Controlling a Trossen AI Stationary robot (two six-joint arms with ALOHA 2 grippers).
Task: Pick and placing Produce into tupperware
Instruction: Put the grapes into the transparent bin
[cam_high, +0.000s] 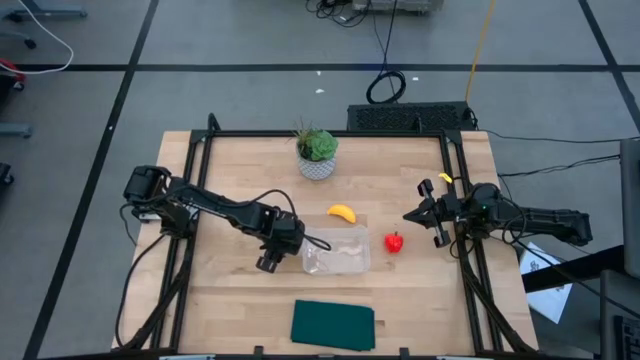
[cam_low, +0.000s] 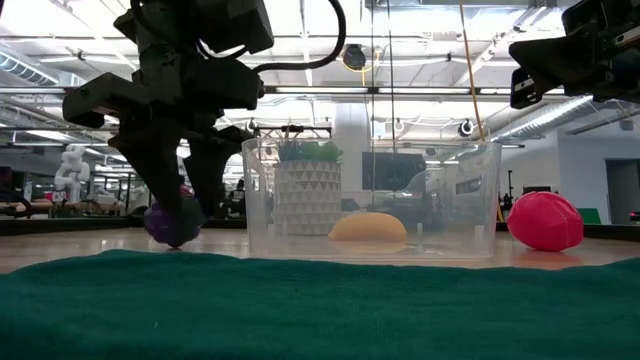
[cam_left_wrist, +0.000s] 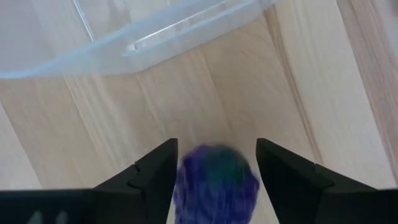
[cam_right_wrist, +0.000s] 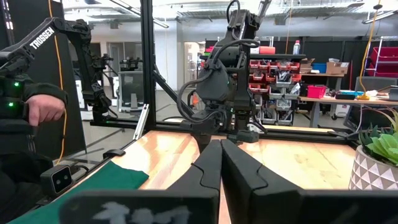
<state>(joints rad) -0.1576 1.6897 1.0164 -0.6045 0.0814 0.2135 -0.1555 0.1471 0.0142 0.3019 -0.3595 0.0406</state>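
Observation:
A dark purple roundish item (cam_left_wrist: 216, 183) rests on the wooden table just left of the clear tupperware (cam_high: 337, 252). My left gripper (cam_left_wrist: 216, 149) points down over it, open, with one finger on each side of the item (cam_low: 170, 224). The high view hides the item under this gripper (cam_high: 270, 263). The yellow banana (cam_high: 342, 212) lies on the table just beyond the tupperware's far side. The red fruit (cam_high: 395, 242) sits to the tupperware's right. My right gripper (cam_high: 412, 216) hangs shut and raised near the table's right edge, touching nothing. My left gripper comes from above, its fingers (cam_left_wrist: 155, 177) close against the two sides of the purple item, which sits on the table. I cannot tell whether the fingers touch it.
A potted plant (cam_high: 317, 153) stands at the far middle of the table. A dark green cloth (cam_high: 333, 325) lies at the near edge. Black frame rails run along the table's left and right sides. A person's hand (cam_right_wrist: 43, 109) shows beyond the table in the right wrist view.

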